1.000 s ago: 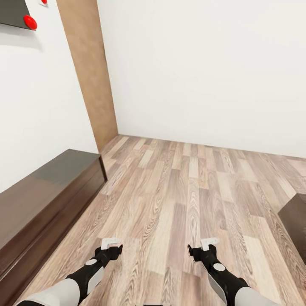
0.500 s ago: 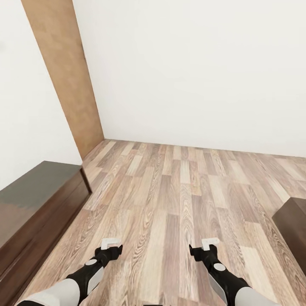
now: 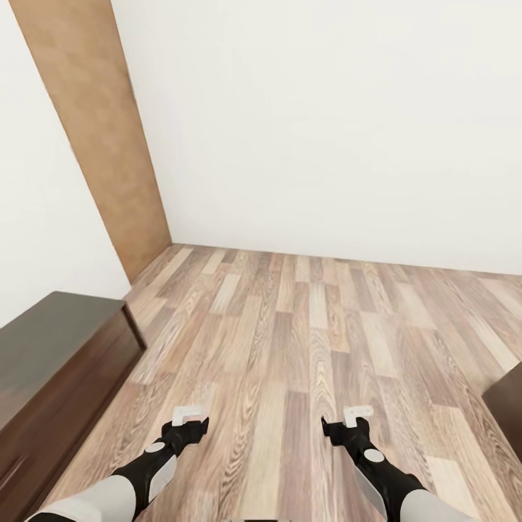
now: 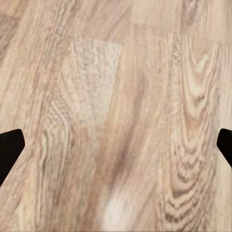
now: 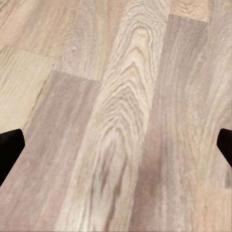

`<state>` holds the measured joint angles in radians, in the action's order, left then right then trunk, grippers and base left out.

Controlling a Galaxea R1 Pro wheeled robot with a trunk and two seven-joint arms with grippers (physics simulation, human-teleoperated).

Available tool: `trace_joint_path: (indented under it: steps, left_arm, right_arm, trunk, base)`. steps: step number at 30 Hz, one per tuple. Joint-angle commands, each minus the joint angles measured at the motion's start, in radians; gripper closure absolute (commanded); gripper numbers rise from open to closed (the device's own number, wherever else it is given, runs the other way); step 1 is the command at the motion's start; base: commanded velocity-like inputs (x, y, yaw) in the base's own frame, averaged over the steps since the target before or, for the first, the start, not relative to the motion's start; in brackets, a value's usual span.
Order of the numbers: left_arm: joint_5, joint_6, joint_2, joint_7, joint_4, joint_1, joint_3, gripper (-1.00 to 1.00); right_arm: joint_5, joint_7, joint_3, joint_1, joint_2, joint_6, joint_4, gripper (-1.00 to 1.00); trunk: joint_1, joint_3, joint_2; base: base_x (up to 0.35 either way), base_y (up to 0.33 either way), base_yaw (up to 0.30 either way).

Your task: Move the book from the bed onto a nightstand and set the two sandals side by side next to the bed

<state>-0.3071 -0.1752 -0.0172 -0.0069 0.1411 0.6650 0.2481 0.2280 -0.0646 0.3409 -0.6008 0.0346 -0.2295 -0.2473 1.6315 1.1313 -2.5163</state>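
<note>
The book, the bed, the nightstand and the two sandals are out of view. I face a corner of the bedroom with white walls, a wood-panelled wall strip and a brown plank floor. My left gripper and right gripper hang low over the floor, both open and empty. In the left wrist view the left gripper has its dark fingertips far apart over bare planks. The right gripper likewise spreads its fingertips over bare planks.
A long low dark-brown cabinet stands against the left wall. At the right edge pokes in the corner of another dark-brown wooden piece; what it is I cannot tell. Open floor stretches ahead to the far wall.
The whole view has swung right: the cabinet and panelled strip slid left, and the red things on the left wall left the picture. Both arms keep their pose.
</note>
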Motion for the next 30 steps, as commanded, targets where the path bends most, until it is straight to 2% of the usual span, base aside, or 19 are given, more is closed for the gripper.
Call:
trace_joint_path:
  steps: [1,30]
  left_arm:
    - [-0.01,-0.004,0.0,-0.001,-0.001,0.001,0.008,-1.0]
    - [-0.01,-0.004,0.0,-0.004,-0.001,0.001,0.008,-1.0]
  right_arm:
    - [0.008,-0.005,0.009,-0.001,0.001,-0.003,0.0,-1.0]
    - [0.008,-0.004,0.007,-0.001,0.001,-0.002,0.0,-1.0]
  trunk:
    - [0.0,0.001,0.0]
    - [0.0,0.001,0.0]
  base:
    - [0.332,0.0,-0.149]
    - [0.332,0.015,-0.224]
